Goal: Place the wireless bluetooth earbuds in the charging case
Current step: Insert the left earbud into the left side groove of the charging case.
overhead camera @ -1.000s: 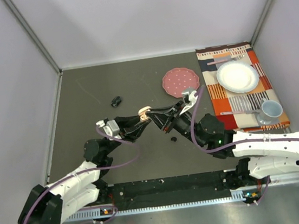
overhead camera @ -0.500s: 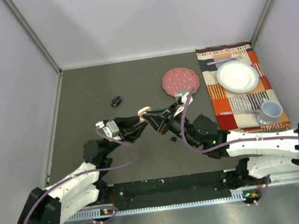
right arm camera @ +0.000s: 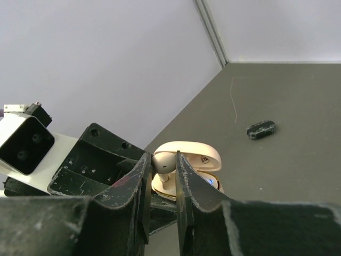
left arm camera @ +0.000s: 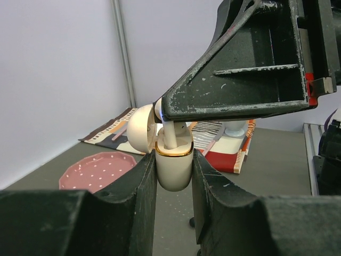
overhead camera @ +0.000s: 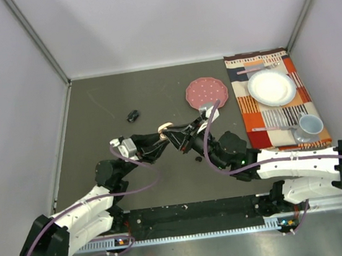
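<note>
My left gripper (overhead camera: 161,138) is shut on the white charging case (left arm camera: 173,169), which has a gold rim. It holds the case upright above the table with the lid (left arm camera: 140,133) open. My right gripper (overhead camera: 176,136) is shut on a glossy white earbud (right arm camera: 164,163). The earbud's stem (left arm camera: 171,135) points down into the case's opening, and the case also shows in the right wrist view (right arm camera: 198,160). A black case-like object lies on the table left of centre. A black earbud (overhead camera: 198,159) lies under the right arm. The second white earbud is not visible.
A pink dotted disc (overhead camera: 206,91) lies just behind the grippers. A striped placemat (overhead camera: 263,116) at the right carries a white plate (overhead camera: 271,87), a cup (overhead camera: 310,126) and cutlery. Grey walls enclose the table on three sides.
My right gripper has moved slightly left and closed in on the case, bringing the white earbud over its opening. The left gripper has kept the case almost still.
</note>
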Tool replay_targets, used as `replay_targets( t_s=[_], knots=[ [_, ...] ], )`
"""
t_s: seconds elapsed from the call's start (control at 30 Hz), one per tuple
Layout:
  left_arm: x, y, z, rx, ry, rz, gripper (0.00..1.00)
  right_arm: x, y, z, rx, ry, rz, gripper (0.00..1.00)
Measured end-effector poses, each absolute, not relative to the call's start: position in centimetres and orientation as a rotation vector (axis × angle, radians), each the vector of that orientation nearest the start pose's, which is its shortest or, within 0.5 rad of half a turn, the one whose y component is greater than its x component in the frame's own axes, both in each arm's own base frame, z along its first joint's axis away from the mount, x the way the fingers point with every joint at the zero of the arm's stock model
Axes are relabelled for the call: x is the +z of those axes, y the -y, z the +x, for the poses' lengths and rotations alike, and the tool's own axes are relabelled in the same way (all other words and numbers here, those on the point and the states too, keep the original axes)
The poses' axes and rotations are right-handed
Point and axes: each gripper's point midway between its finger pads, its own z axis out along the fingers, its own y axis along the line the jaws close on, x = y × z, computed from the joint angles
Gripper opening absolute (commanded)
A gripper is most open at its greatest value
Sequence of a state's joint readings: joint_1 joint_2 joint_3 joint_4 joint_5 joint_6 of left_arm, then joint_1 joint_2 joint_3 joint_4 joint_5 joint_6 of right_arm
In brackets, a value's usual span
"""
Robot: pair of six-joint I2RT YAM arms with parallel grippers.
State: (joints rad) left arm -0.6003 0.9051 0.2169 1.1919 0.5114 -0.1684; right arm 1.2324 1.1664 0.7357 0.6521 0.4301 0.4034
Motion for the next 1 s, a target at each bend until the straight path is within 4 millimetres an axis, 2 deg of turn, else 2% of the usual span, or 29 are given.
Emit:
replay_targets(
  t_s=[0.77, 1.0],
  knots=[
    [27.8, 24.4, 19.5, -0.950, -0.976, 0.691, 0.00, 31.2, -36.6, 18.7, 1.027, -1.478, -0.224, 0.00],
    [27.7, 24.3, 19.6, -0.948, -0.982, 0.686, 0.00, 30.8, -36.5, 18.7, 1.004, -1.487, -0.231, 0.11]
  ],
)
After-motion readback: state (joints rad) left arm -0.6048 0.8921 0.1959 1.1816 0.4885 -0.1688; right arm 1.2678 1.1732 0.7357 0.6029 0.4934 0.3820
